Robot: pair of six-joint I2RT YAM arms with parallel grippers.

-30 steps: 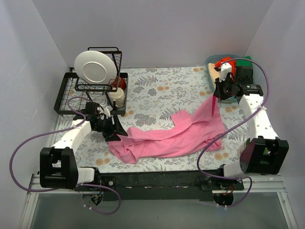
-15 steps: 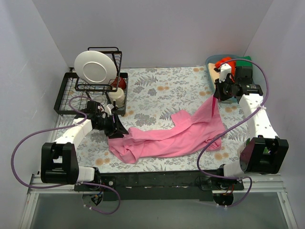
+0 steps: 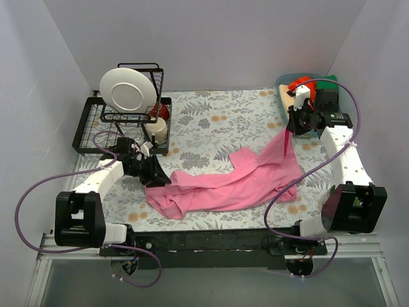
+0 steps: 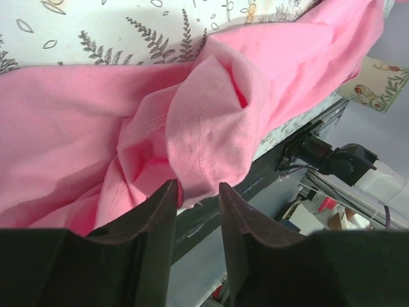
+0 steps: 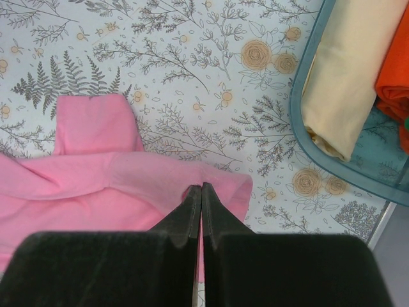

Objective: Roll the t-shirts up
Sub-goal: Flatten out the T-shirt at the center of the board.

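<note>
**Pink t-shirt [image 3: 236, 182], soft bright cloth, spread crumpled between my two arms**

I have the pink t-shirt lying unrolled across the floral-printed tablecloth [image 3: 217, 118], bunched and creased, running from near my left side up toward the far right.

My right gripper [image 3: 291, 128] has its black fingers pressed together on one edge of the shirt, and the cloth rises from the table to that pinch in a taut strip. From the right wrist, the closed tips [image 5: 201, 187] sit on the pink edge, with a square flap of cloth lying flat to the left.

My left gripper [image 3: 153, 174] is down at the shirt's near-left end. From its wrist camera the two dark fingers [image 4: 160, 211] stand slightly apart, a hemmed fold hanging between their tips; I cannot tell whether they grip it.

Just beyond my right gripper stands a rounded teal plastic tub [image 5: 300, 121]. Inside lie a rolled cream shirt [image 5: 345, 70] and, touching it, a red-orange shirt [image 5: 393, 57].
</note>
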